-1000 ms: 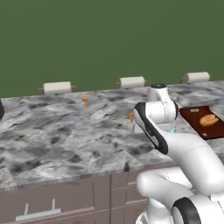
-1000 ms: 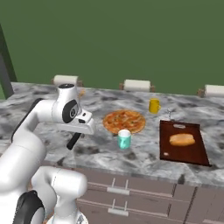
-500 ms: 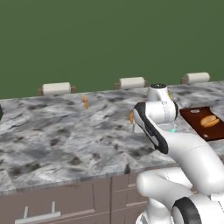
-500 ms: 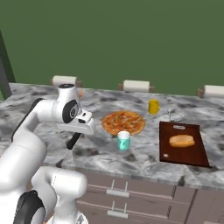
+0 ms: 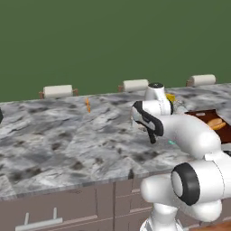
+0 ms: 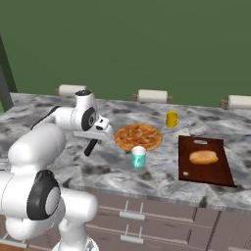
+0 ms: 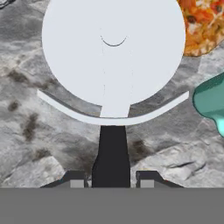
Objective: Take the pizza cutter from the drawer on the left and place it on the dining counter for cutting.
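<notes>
We see the gripper point(image 7: 111, 180) closed on the pizza cutter point(image 7: 113, 78), its two fingertips point(image 7: 74, 178) pressed against either side of the dark handle. In the hand view the cutter's round pale wheel stands large in front of the camera, with a curved guard under it and the black handle running down between the fingers. The cutter hangs over the dining counter point(image 7: 39, 127); we cannot tell whether it touches the stone.

From the right base view the gripper point(image 6: 92, 146) sits low over the dining counter point(image 6: 112, 166), with the dark handle of the pizza cutter point(image 6: 91, 147) slanting down from it, just left of the pizza point(image 6: 138, 137). A teal cup point(image 6: 138, 157) stands near the pizza's front edge, a yellow mug point(image 6: 171, 118) sits behind the pizza, and a brown cutting board point(image 6: 204, 160) with a bread roll point(image 6: 203, 157) lies to the right. Pale-topped stools point(image 6: 153, 96) line the far edge.

In the left base view the gripper point(image 5: 152, 135) shows beside the arm's wrist, over the dining counter point(image 5: 67, 144). A thin orange stick point(image 5: 88, 104) lies near the far edge, well apart from the gripper. A drawer point(image 5: 49, 216) with a silver bar handle sits closed below the counter's front edge.
</notes>
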You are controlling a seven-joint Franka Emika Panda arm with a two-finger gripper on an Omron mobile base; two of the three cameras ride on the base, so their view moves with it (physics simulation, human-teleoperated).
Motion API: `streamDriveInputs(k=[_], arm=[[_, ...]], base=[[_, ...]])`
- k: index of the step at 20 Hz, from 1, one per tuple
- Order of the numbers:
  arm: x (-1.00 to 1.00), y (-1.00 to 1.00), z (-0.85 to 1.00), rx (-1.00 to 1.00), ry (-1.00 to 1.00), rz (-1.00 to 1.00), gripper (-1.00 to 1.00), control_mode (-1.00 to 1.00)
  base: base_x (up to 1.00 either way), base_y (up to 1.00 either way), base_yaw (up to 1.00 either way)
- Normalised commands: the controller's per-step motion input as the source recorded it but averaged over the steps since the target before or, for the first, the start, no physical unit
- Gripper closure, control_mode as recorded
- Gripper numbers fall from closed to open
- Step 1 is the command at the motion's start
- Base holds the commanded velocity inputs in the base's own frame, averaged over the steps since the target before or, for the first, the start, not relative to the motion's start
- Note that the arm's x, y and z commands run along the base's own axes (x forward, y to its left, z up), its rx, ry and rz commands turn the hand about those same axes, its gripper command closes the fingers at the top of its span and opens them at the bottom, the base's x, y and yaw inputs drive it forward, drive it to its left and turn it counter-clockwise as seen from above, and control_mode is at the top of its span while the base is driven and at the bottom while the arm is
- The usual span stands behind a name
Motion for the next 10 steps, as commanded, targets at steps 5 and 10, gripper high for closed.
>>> streamDriveInputs(k=[5,10], arm=[[0.96,0.0,0.0,0.0,0.02,0.0,1.0,-1.0],[0.73,0.02,-0.24,0.0,0.04,0.0,1.0,-1.0]], base=[[0.0,0.0,0.0],[0.0,0.0,0.0]])
